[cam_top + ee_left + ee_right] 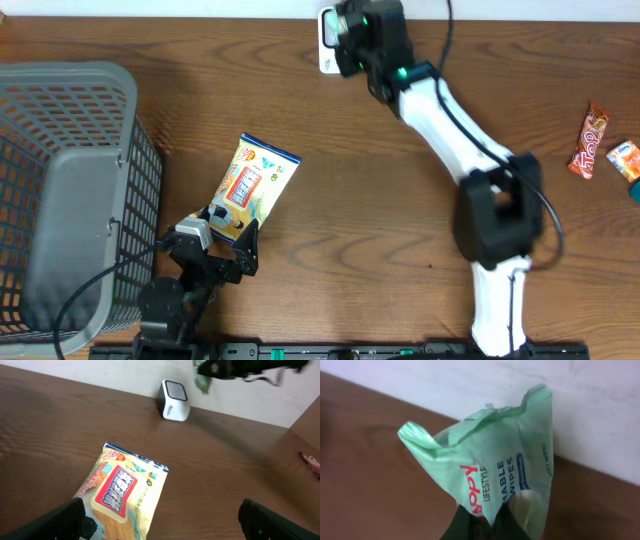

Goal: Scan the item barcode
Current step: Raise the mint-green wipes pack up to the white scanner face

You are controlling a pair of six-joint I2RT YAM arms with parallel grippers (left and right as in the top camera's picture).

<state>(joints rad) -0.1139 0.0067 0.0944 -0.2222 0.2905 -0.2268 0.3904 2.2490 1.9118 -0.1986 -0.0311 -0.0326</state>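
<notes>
My right gripper (pixel 487 527) is shut on the lower edge of a crumpled pale-green wipes packet (pixel 490 465), holding it up above the table near the white back wall. The overhead view puts that gripper (pixel 352 38) right over the white barcode scanner (pixel 326 42) at the table's far edge. In the left wrist view the scanner (pixel 174 400) stands with its window facing up, and the green packet (pixel 202 380) hangs just to its right. My left gripper (pixel 162 527) is open and low at the near end of a yellow snack packet (pixel 125 492) that lies flat.
A grey wire basket (pixel 70 190) fills the left side of the table. A red candy bar (pixel 590 140) and a small orange-and-white packet (pixel 625 160) lie at the far right. The yellow snack packet (pixel 255 185) lies between the basket and the right arm's base.
</notes>
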